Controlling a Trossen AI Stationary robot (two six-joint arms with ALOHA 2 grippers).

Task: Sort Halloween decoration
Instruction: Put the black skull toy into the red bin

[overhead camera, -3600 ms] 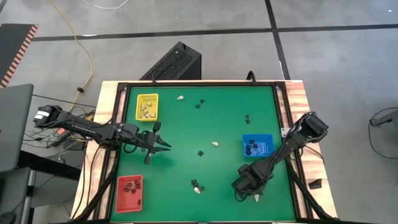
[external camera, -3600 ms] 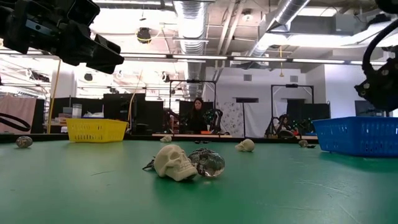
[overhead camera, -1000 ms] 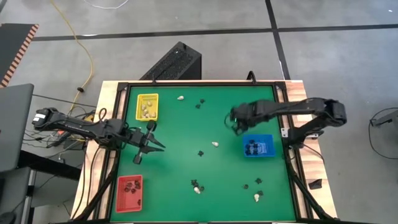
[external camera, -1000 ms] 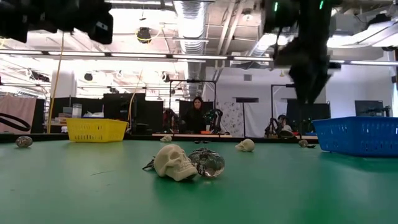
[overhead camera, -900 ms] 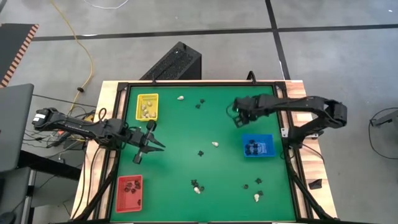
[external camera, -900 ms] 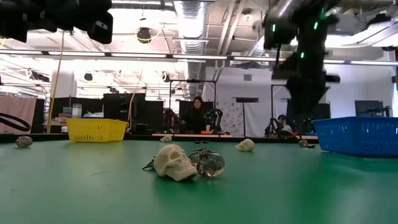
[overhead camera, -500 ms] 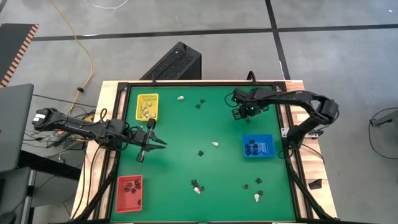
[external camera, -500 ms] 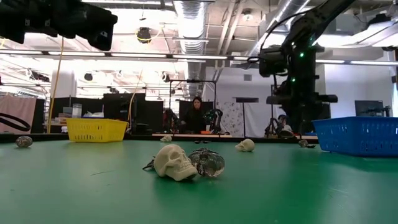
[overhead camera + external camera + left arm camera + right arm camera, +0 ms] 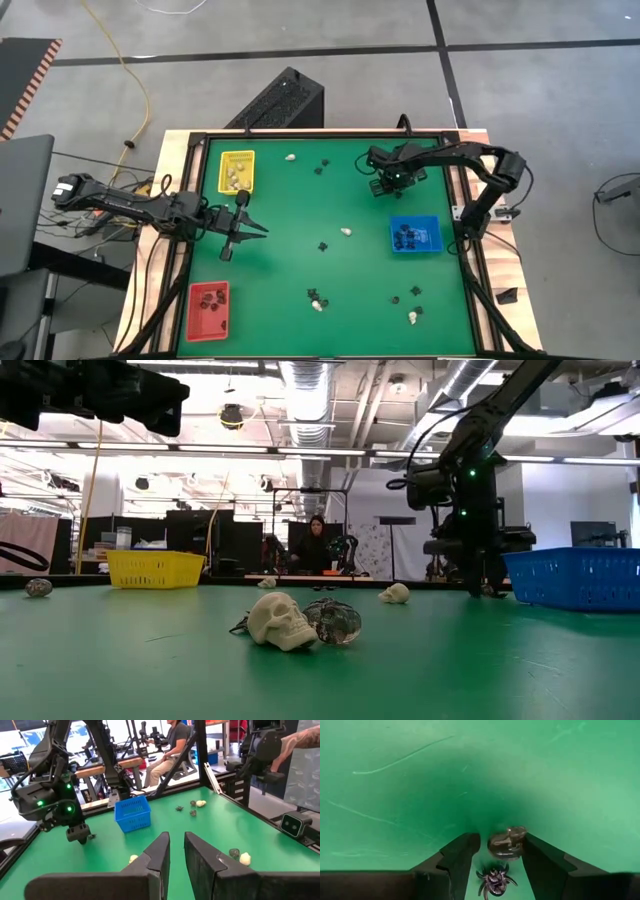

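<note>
Right gripper (image 9: 496,854) is low over the green mat (image 9: 300,205) near the far right side, jaws apart and straddling two small trinkets: a dark skull-like piece (image 9: 507,843) and a black spider (image 9: 494,879). You can't confirm contact with either. From overhead the gripper body hides one of the pieces; only the right wrist view shows both clearly.

Left gripper (image 9: 174,851) hangs over the mat's left side, fingers with just a narrow gap, holding nothing.

The low view gives you a cream skull (image 9: 278,621) touching a clear one (image 9: 335,622); overhead they're one small blob.

Blue tray (image 9: 414,234) contents read only as dark specks.
</note>
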